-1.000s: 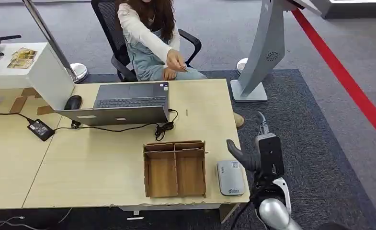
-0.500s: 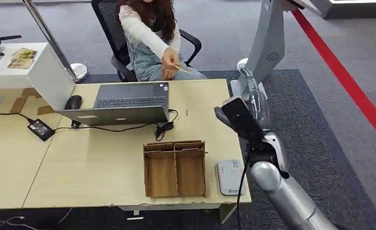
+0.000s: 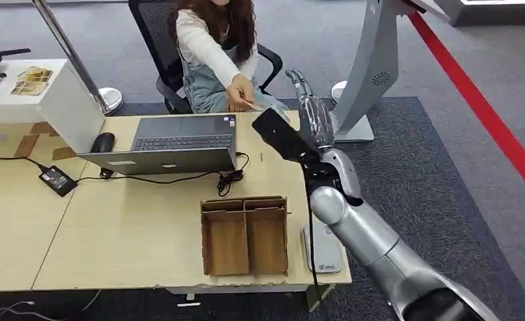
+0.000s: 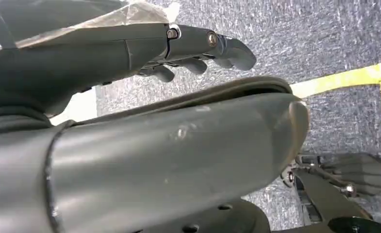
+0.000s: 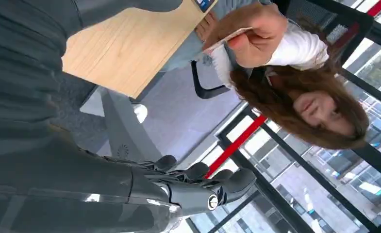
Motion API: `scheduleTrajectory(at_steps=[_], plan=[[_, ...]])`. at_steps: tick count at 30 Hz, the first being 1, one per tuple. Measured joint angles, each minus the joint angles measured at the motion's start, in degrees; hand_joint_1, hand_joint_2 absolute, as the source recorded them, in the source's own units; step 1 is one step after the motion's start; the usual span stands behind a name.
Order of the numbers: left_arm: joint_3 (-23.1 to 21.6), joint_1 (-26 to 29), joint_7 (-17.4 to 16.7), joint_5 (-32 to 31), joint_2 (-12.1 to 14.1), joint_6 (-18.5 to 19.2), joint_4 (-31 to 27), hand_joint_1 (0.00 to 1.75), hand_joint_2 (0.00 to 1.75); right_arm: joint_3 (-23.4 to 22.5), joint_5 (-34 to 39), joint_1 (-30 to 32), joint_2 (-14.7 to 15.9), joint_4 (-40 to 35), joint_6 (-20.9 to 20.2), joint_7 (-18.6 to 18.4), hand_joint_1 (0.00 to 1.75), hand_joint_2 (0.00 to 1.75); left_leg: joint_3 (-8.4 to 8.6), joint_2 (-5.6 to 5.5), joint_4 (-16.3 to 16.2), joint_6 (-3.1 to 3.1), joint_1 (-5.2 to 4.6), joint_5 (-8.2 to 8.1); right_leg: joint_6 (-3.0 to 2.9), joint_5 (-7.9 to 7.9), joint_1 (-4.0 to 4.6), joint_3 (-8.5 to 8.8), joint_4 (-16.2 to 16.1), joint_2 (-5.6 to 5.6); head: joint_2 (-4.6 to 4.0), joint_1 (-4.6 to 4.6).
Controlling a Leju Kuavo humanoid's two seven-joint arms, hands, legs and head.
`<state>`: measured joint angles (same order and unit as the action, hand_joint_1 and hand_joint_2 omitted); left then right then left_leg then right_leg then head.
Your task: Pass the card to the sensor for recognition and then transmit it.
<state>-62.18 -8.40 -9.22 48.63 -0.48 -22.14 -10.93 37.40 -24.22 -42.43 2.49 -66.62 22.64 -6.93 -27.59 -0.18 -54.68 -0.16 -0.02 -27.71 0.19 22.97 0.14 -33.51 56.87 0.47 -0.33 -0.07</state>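
Right hand point(image 3: 311, 110) of the robot is now raised high over the far edge of the pale wooden tabletop point(image 3: 146, 221), with its fingers apart and holding nothing; one second ago it was low, beside the small grey card sensor point(image 3: 325, 249) near the front edge of the tabletop, so the arm has swung up and forward. The thin pale card point(image 3: 251, 105) is not yet taken: it is pinched in the person's hand point(image 3: 241, 90), stretched out over the far edge of the tabletop, just beside the robot's hand but apart from it. I judge that the handover is the step now, and the hand must come closer and close on the card before it goes to the sensor. Left hand point(image 4: 198, 46) hangs over grey carpet, its fingers loosely curled in, empty.
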Motion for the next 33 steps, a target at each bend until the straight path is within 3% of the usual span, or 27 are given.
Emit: scheduleTrajectory(at_steps=[13,14,15,16,17,33], plan=[[-0.4,0.1,0.9,-0.4,0.0,-0.2,0.0,0.00,0.00,2.0,0.5,-4.2,-5.4,13.2,1.3,3.2,0.00,1.75,0.04,0.01,0.0,0.00,-0.01,0.00,0.00,0.00,0.00,-0.03,0.0,0.02,0.00,0.00],[-0.4,0.1,0.9,-0.4,0.1,-0.2,0.0,0.00,0.00,2.1,0.5,-4.5,-5.6,14.0,1.3,3.4,0.09,1.75,0.05,0.02,0.0,0.00,-0.01,0.00,0.00,0.00,0.01,-0.03,0.0,0.02,0.02,-0.02],[-0.4,0.1,0.9,-0.5,0.1,-0.2,0.0,0.00,0.00,2.1,0.5,-4.7,-5.9,14.7,1.4,3.7,1.15,1.75,0.05,0.02,0.0,-0.01,-0.01,0.00,0.00,0.00,0.01,-0.03,0.0,0.01,0.00,0.00],[-0.4,0.1,0.9,-0.6,0.1,-0.3,0.0,0.00,0.00,2.2,0.6,-5.0,-6.3,15.5,1.6,4.0,1.15,1.75,0.05,0.01,0.0,-0.01,-0.01,0.00,0.00,0.00,0.01,-0.04,0.0,0.02,0.00,0.00],[-0.4,0.1,0.9,-0.6,0.1,-0.4,0.0,0.00,0.00,2.3,0.7,-5.3,-6.6,16.3,1.7,4.2,1.75,1.75,0.05,0.01,0.0,-0.01,-0.01,0.00,0.00,0.00,0.01,-0.03,0.0,0.02,0.00,0.00],[-0.8,0.2,1.0,-0.7,0.3,-0.6,0.0,0.00,0.00,3.2,0.6,-6.0,-8.3,21.3,2.4,4.6,1.75,1.75,0.07,0.02,0.0,-0.01,-0.05,0.00,0.00,0.00,0.01,-0.04,0.0,0.03,0.02,0.00]])
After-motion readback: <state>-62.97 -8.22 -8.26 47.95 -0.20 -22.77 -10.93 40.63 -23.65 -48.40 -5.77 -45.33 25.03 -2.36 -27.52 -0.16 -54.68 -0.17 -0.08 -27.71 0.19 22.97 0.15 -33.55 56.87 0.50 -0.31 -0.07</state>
